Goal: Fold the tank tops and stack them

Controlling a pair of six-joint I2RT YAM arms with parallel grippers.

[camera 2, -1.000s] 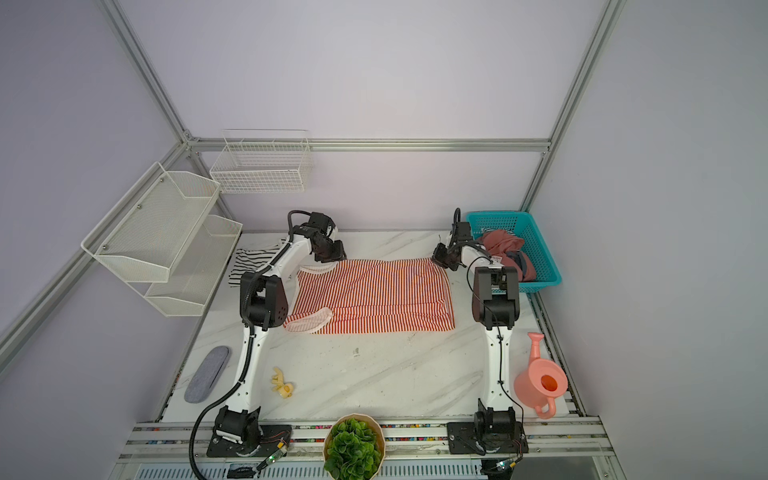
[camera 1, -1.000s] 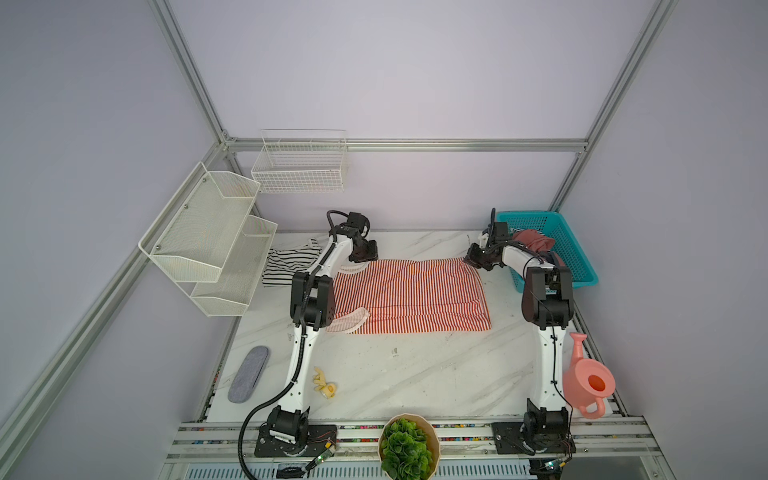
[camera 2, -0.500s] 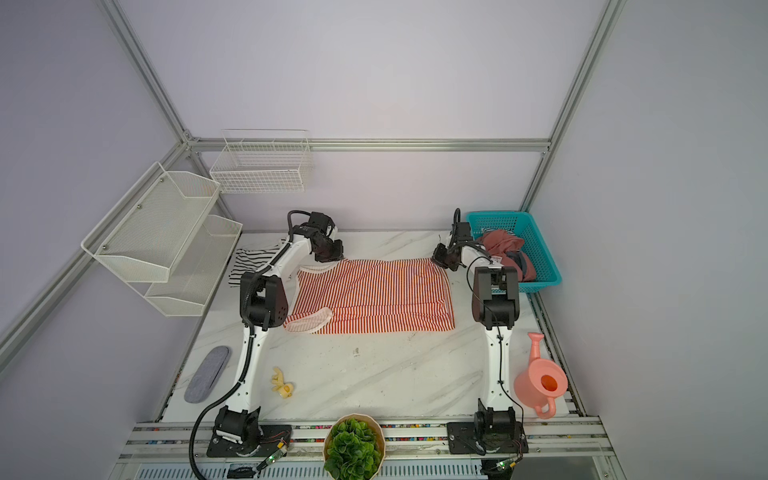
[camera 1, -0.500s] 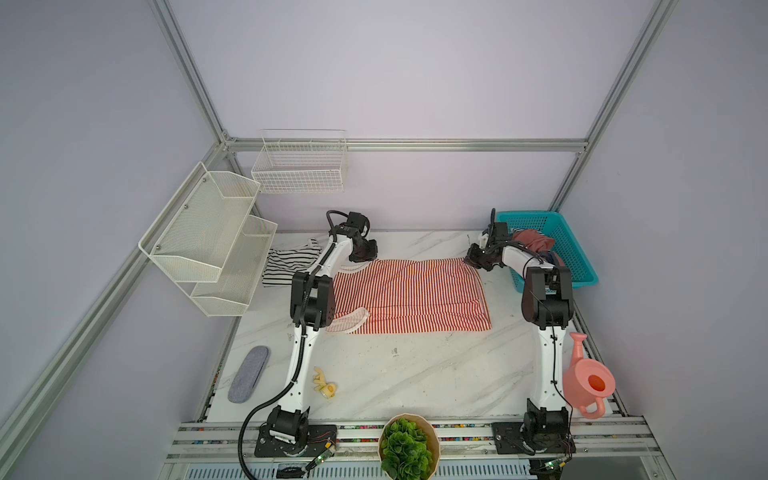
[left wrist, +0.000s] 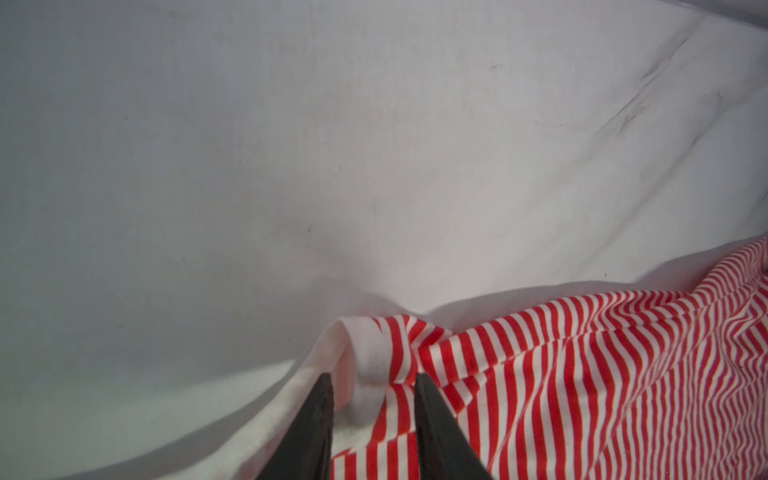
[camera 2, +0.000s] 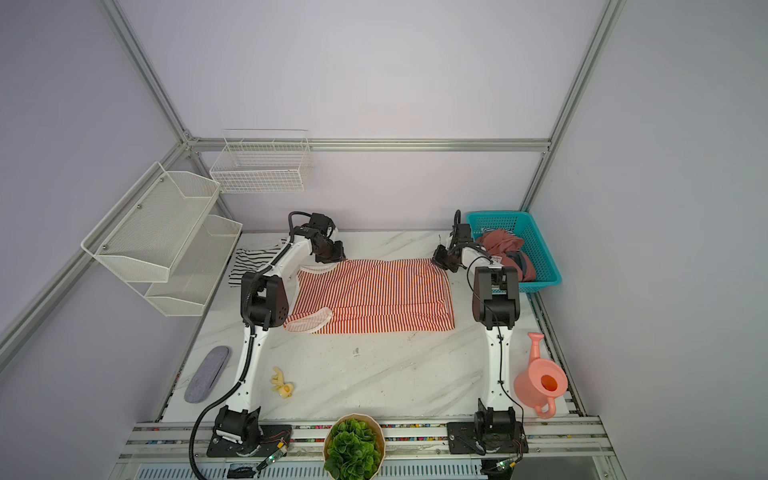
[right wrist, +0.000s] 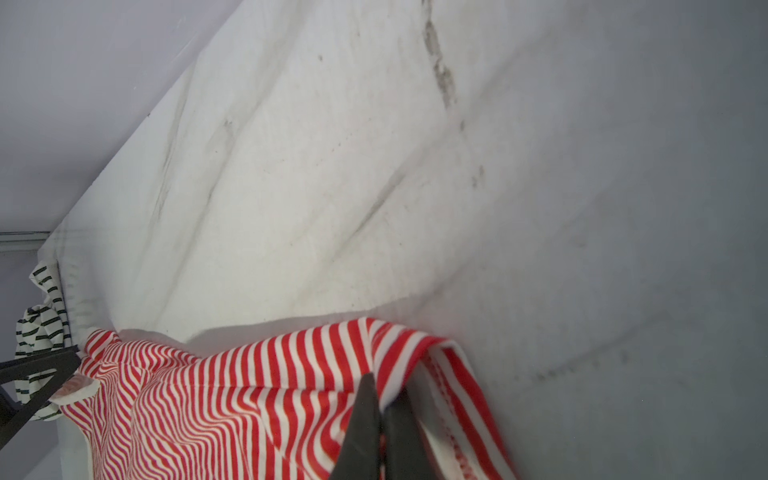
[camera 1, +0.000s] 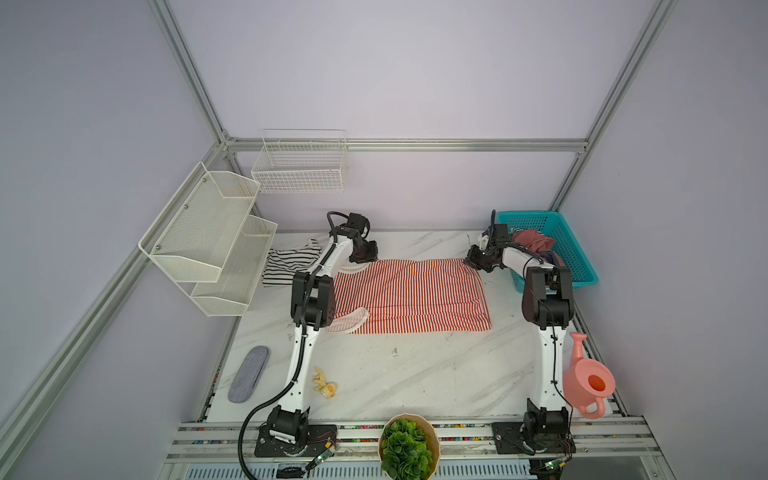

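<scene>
Red-and-white tank top lies flat, right jaws pinching its corner, left jaws narrowly apart.

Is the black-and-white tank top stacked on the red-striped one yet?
No, in a top view the black-and-white tank top lies folded left of the red-striped tank top, not on it.

Very little had altered over the second. In both top views the left gripper, at the 11 o'clock corner of the red-and-white tank top, and the right gripper, at its 1 o'clock corner, showed no shift large enough to tell; the cloth's outline read alike then and now; whether the left jaws' gap had widened or narrowed could not be judged — the earlier pictures were too small for that.
</scene>
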